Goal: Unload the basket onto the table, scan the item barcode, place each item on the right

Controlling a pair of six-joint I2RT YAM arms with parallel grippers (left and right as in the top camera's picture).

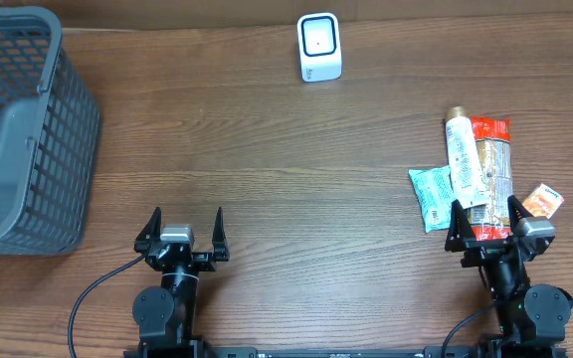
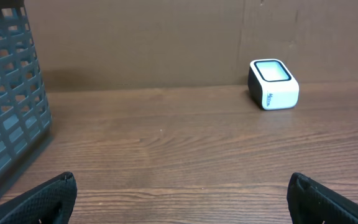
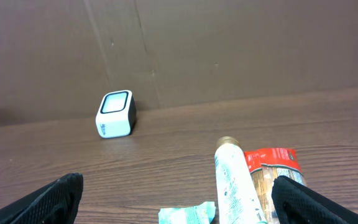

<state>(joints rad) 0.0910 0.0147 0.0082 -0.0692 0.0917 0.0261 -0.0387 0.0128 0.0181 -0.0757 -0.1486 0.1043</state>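
A brown wood-grain table carries a grey plastic lattice basket at its left edge. A small white box-shaped barcode scanner with a dark-rimmed pale blue window stands at the far middle, well apart from everything else. The goods lie in a loose cluster at the right. A white tube with a gold cap rests lengthwise against a red-and-tan printed packet. A mint-green pouch is tucked under the tube's left side, and a small orange-and-white sachet lies just beside the packet on the right. The left claw sits near the front edge with its fingers spread fully wide over bare wood, holding nothing. The right claw is likewise spread to its widest. The tube and packet lie on the table well below its fingers, and it has not closed on them.
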